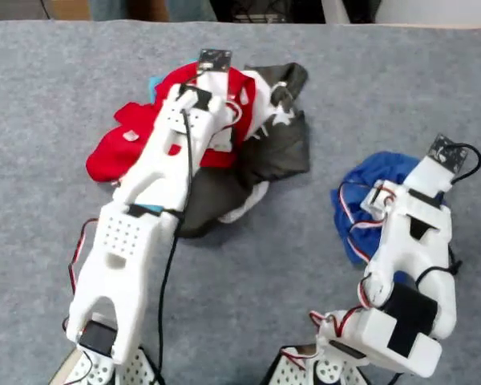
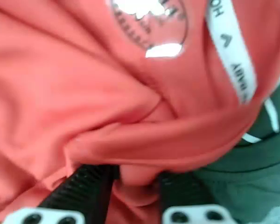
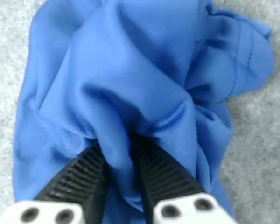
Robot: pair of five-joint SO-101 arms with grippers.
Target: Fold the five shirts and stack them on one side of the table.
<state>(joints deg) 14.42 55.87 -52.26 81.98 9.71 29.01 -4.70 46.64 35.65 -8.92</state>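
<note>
Lower right of the high view: right gripper is clenched on a raised fold of the crumpled blue cotton shirt. The shirt lies bunched alone on the grey felt table cover, apart from the pile. The pinch sits on a ridge, likely to lift and shake the cloth open.

Upper centre: left gripper is down in the heap, ribbed fingers grasping a bunched fold of the crumpled red cotton shirt. Probably meant to drag it free of the dark grey shirt with white stars, tangled under and beside it.

Farther back, a turquoise scrap of cloth peeks from behind the red. Nothing folded or stacked yet.
</note>
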